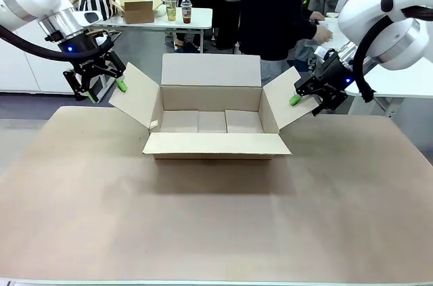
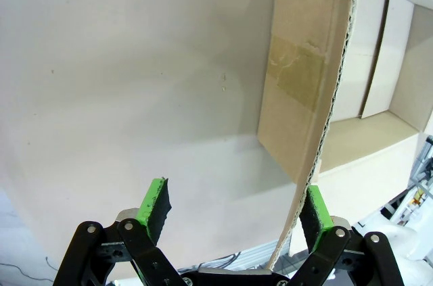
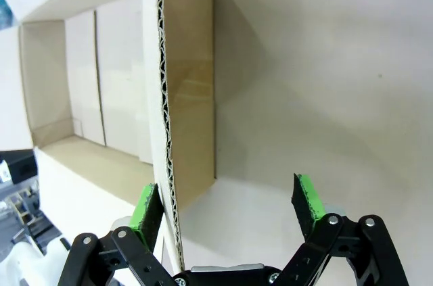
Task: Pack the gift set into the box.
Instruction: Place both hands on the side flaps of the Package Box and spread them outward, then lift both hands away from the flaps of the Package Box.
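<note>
Squarely toward the far edge of the matte tan table [image 1: 216, 232], the box [image 1: 216, 144] stands with all four flaps splayed outward. It is plain brown corrugated cardboard, its fluted edges showing in both wrist views. A broad stretch of table runs from its near flap to the near edge.

The left gripper [image 1: 106, 91] [image 2: 235, 199] is spread wide astride the outer edge of the left flap [image 1: 135, 93] [image 2: 298, 130]. One green pad sits just beside the cardboard, without clamping it. A tape strip [image 2: 295, 78] crosses the box's outer wall below that flap.

The right gripper [image 1: 306, 105] [image 3: 227, 198] mirrors it at the right flap [image 1: 284, 107] [image 3: 189, 83], fingers parted, the flap edge close against one pad.

A person [image 1: 270, 9] in dark clothing stands beyond the far edge.
</note>
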`<state>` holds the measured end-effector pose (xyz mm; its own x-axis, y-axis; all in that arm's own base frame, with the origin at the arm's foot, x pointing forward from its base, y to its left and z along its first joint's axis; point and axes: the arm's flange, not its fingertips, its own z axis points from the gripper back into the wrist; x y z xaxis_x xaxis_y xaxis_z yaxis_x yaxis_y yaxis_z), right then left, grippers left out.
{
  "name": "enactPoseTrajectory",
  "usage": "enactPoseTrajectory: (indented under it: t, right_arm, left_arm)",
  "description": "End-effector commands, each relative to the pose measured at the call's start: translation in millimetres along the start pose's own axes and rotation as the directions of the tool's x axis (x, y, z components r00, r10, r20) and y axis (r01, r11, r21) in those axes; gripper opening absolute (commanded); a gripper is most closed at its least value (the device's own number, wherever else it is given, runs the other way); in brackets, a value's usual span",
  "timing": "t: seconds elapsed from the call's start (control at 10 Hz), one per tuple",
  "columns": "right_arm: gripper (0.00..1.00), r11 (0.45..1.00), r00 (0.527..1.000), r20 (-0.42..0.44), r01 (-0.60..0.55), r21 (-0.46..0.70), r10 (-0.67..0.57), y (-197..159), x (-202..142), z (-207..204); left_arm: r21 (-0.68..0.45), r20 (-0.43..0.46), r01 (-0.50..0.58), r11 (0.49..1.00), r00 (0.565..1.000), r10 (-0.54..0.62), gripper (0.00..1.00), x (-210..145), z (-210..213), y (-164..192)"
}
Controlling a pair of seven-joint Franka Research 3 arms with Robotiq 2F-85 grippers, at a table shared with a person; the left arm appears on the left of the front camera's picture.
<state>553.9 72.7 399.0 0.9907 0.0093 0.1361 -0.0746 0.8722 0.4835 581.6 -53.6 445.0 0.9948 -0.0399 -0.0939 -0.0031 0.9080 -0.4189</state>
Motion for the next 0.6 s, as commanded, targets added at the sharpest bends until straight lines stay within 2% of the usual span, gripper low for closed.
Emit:
enactPoseTrajectory:
  t: [0.0, 0.5]
  right_arm:
    - [1.0, 1.0, 1.0, -0.006, 0.016, -0.023, -0.016, 4.2, -0.5, 3.0]
    - [1.0, 1.0, 1.0, -0.006, 0.016, -0.023, -0.016, 4.2, -0.5, 3.0]
  left_arm:
    - [0.018, 0.007, -0.015, 1.0, 1.0, 0.015, 1.0, -1.7, 1.5, -0.8]
    - [0.018, 0.007, -0.015, 1.0, 1.0, 0.015, 1.0, -1.7, 1.5, -0.8]
